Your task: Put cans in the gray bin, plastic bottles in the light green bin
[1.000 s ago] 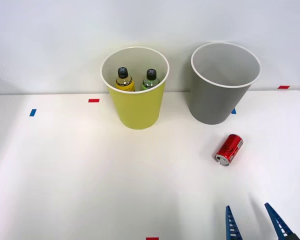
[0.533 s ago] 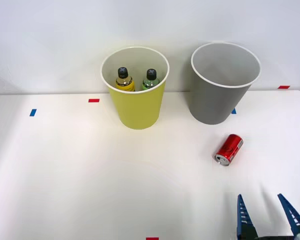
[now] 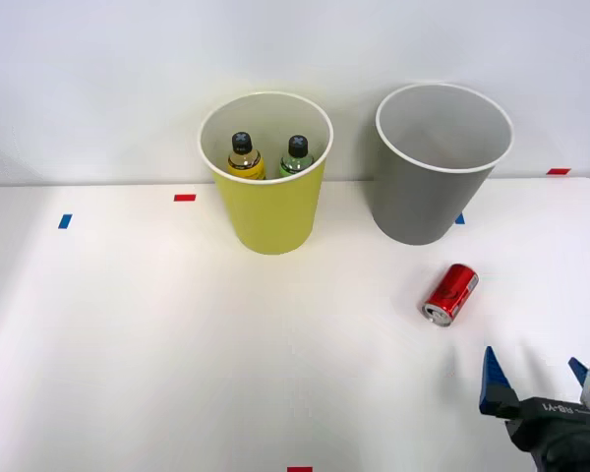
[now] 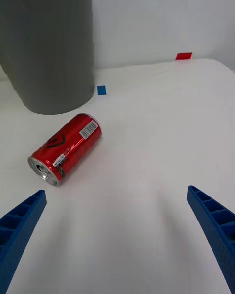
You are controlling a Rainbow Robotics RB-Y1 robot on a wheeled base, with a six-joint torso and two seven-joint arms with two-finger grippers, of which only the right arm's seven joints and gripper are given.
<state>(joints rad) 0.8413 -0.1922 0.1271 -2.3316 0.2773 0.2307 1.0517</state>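
Note:
A small red can [image 3: 449,293] lies on its side on the white table, in front of the gray bin [image 3: 435,187]. In the wrist view the can [image 4: 66,148] rests ahead of my fingers, with the gray bin [image 4: 49,49] behind it. Two plastic bottles stand inside the light green bin [image 3: 272,206]: a yellow one [image 3: 243,157] and a green one [image 3: 295,156], both black-capped. My right gripper [image 3: 534,367] hovers open at the table's near right, short of the can and slightly to its right, holding nothing.
Small tape marks dot the table: blue [image 3: 64,221], red [image 3: 184,198], red [image 3: 558,171], red at the front edge [image 3: 299,469], and blue by the gray bin [image 4: 101,89]. A white wall stands behind the bins.
My right gripper has moved to the right and farther onto the table toward the can, its body now showing at the near right. The can, bins and bottles have not moved.

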